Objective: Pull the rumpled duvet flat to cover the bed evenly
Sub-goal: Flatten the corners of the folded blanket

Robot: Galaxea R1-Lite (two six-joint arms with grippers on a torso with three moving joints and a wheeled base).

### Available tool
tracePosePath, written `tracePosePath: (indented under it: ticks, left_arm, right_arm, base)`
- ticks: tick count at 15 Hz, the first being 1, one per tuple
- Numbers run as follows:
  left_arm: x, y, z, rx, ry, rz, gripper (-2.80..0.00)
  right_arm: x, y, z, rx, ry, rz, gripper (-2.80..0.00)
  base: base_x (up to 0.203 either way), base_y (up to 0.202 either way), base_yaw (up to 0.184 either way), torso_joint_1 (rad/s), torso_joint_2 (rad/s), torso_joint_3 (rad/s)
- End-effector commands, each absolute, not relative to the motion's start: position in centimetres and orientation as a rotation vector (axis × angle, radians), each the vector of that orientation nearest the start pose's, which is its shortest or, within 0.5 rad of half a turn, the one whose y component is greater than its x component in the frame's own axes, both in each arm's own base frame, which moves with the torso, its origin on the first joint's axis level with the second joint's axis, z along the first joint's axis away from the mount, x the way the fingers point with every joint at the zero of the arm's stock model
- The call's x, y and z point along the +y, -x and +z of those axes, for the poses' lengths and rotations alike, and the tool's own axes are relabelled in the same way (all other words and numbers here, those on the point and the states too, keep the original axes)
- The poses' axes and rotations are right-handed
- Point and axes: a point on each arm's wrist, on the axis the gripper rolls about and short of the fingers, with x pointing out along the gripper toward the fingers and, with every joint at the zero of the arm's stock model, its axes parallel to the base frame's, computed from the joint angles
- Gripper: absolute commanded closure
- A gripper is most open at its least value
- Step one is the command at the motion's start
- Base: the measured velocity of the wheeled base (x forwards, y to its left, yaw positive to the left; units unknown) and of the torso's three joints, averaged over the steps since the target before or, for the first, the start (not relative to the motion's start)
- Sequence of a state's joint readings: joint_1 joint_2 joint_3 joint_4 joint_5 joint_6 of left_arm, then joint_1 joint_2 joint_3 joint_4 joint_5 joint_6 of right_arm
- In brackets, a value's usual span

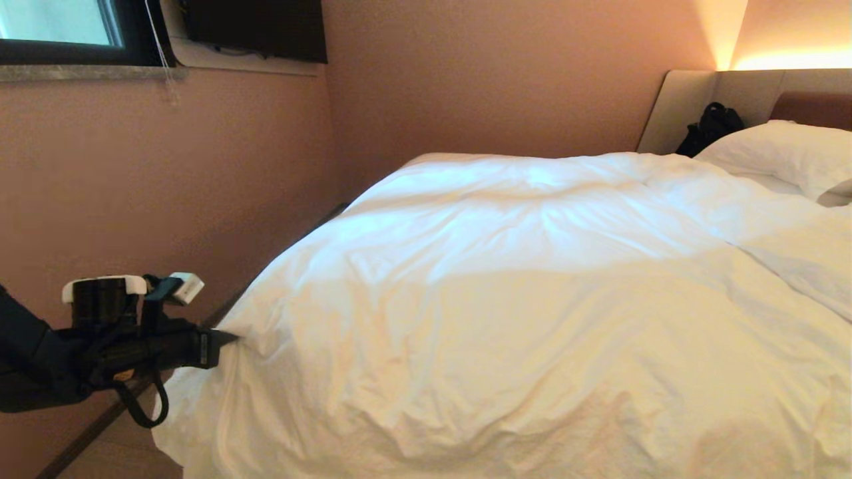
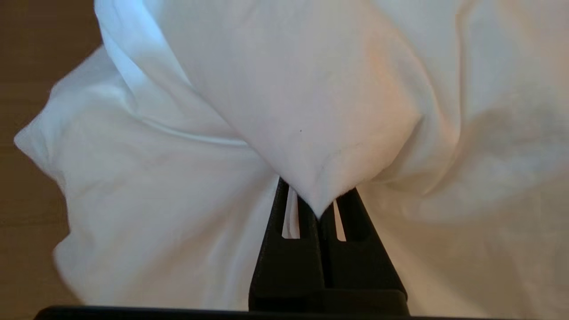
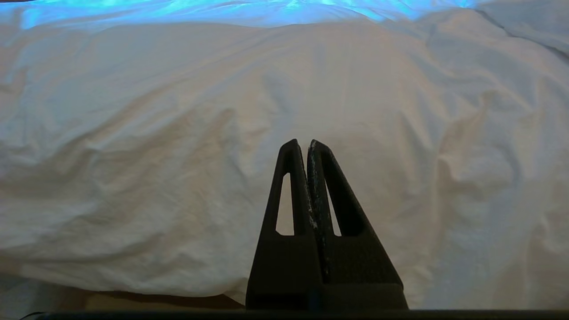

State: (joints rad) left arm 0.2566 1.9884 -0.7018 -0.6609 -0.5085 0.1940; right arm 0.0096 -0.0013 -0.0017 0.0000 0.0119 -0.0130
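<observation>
Since my left gripper (image 1: 229, 338) is pinched tight on a fold of the duvet (image 1: 532, 299) at its near left corner, that's my handle for now. From the left wrist view the fingers (image 2: 306, 213) are fully together with a peak of cloth wedged between them, and the corner (image 2: 133, 200) bunches and droops beside it toward the floor. My right gripper (image 3: 306, 146) is closed on nothing, just hanging in front of the near edge of the duvet without touching it.

Handling-wise, my guess is this thing is soft, puffy and fairly light for its bulk, but there's a lot of it, so it'll drag on itself. The cotton cover looks creased and a bit slick, so a thin pinch of cover alone could slide over the filling inside. Better to grab at the corner or along the hem, filling included.

Further out, the duvet spreads over most of the bed (image 1: 685, 110), rumpled with ridges running across it. At the far end there's a pillow (image 1: 779, 153) against the headboard and a dark bag (image 1: 711, 126) next to it.
</observation>
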Motion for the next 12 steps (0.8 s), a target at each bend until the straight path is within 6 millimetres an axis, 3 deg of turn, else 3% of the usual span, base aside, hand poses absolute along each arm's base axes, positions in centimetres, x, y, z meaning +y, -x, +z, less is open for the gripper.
tracePosePath:
  ticks: [1, 6, 12]
  left_arm:
    - [7.0, -31.4, 10.4, 0.486, 0.036, -0.293, 0.00]
    - [6.0, -33.9, 15.0, 0.414, 0.133, -0.266, 0.00]
    - [3.9, -37.9, 16.0, 0.378, 0.163, -0.308, 0.00]
  right_arm:
    - [0.0, 2.3, 7.6, -0.002, 0.014, 0.023, 0.00]
    - [0.0, 2.3, 7.6, -0.002, 0.014, 0.023, 0.00]
    - [0.0, 2.3, 7.6, -0.002, 0.014, 0.023, 0.00]
  base:
    - [0.000, 0.000, 0.000, 0.000, 0.00, 0.000]
    - [0.000, 0.000, 0.000, 0.000, 0.00, 0.000]
    - [0.000, 0.000, 0.000, 0.000, 0.00, 0.000]
